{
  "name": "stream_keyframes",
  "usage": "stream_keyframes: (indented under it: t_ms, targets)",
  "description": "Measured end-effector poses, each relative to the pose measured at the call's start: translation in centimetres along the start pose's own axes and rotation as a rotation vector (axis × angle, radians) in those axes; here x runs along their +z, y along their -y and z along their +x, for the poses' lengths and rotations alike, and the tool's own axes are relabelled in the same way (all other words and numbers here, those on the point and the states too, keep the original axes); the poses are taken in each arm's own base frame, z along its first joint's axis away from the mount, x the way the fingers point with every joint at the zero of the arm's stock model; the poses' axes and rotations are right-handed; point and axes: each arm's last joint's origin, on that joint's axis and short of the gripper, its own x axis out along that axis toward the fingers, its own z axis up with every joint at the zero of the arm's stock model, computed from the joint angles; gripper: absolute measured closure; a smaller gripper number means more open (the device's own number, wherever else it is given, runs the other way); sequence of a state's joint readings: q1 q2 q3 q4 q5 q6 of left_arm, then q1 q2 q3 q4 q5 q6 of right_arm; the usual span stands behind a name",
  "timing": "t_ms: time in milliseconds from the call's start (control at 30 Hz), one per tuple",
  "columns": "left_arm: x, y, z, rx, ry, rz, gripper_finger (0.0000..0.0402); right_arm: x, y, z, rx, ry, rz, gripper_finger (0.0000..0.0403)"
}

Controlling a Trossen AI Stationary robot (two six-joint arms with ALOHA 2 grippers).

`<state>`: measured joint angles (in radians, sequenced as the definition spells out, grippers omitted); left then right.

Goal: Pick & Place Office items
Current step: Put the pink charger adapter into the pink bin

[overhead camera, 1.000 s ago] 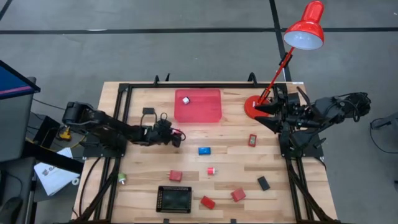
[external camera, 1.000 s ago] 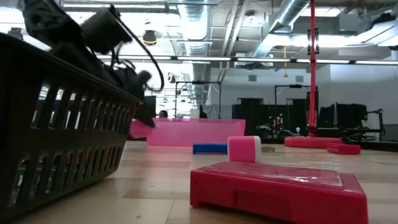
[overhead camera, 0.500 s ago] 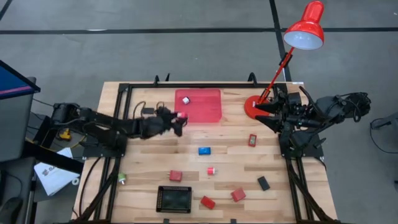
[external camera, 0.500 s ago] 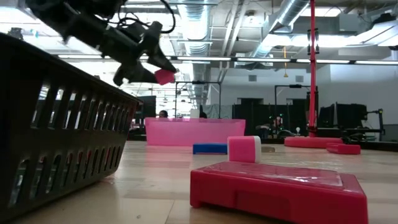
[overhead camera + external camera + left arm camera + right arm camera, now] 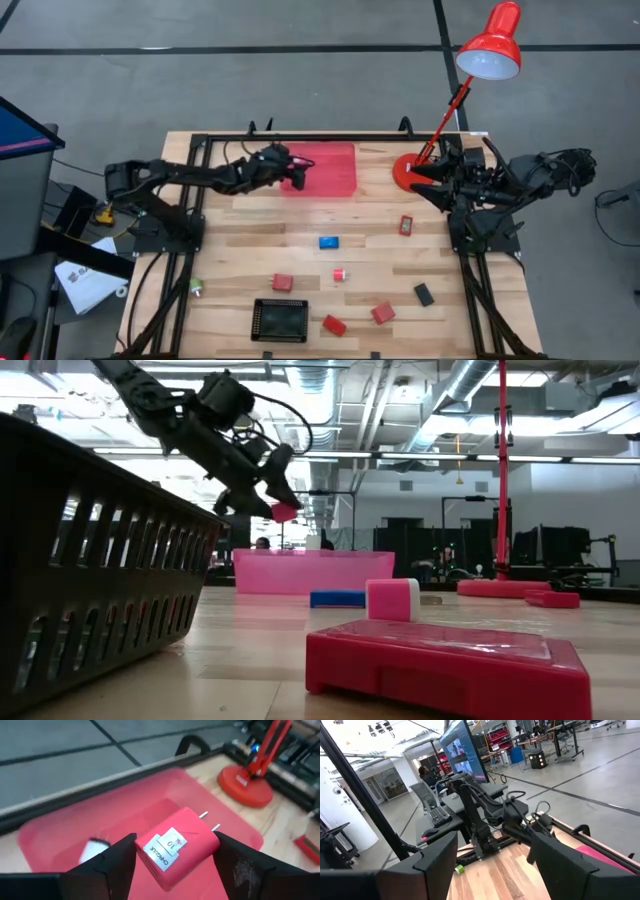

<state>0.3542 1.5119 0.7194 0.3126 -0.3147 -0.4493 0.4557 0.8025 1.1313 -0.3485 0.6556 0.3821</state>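
- The table [image 5: 250,240] is a pale wooden slab bordered by a black frame.
- A flat red tray [image 5: 335,170] is located at the far centre of the table; a small white piece [image 5: 92,851] lies in it.
- A red desk lamp [image 5: 470,90] is positioned at the far right, its base just beside the right tool.
- A black basket [image 5: 280,320] is placed at the near edge, left of centre.
- The left tool [image 5: 296,172] is held above the left edge of the red tray, clear of the surface.
- A red plug adapter [image 5: 180,847] with two metal prongs and a white label is clamped between the left tool's fingers [image 5: 112,860]; it is suspended over the tray.
- The right tool [image 5: 425,180] is parked at the far right by the lamp base; its fingers [image 5: 432,855] stand apart and nothing is held.
- Loose items remain on the table: a blue block [image 5: 328,241] at the centre, a red-and-white piece [image 5: 406,225] to its right, a red block [image 5: 282,283], a small pink piece [image 5: 340,274], two more red blocks [image 5: 334,325] [image 5: 383,314] near the front edge, and a black rectangle [image 5: 424,294] at the near right.
- A small green-and-white bit [image 5: 196,287] lies at the left edge.
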Motion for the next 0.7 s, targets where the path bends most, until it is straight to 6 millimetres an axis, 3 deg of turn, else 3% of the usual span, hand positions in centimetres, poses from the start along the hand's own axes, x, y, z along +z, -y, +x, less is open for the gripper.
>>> stream_keyframes:
  t_ms: [400,700]
  targets:
    - [-1.5,0.2,3.4,0.091,-0.14,0.022,0.0164,0.1,-0.1,0.1,0.004,0.009,0.008,0.0154]
    - [-2.3,-1.1,3.5,0.228,-0.195,-0.01,0.0163,0.2,-0.2,0.1,0.009,0.022,0.019,0.0154]
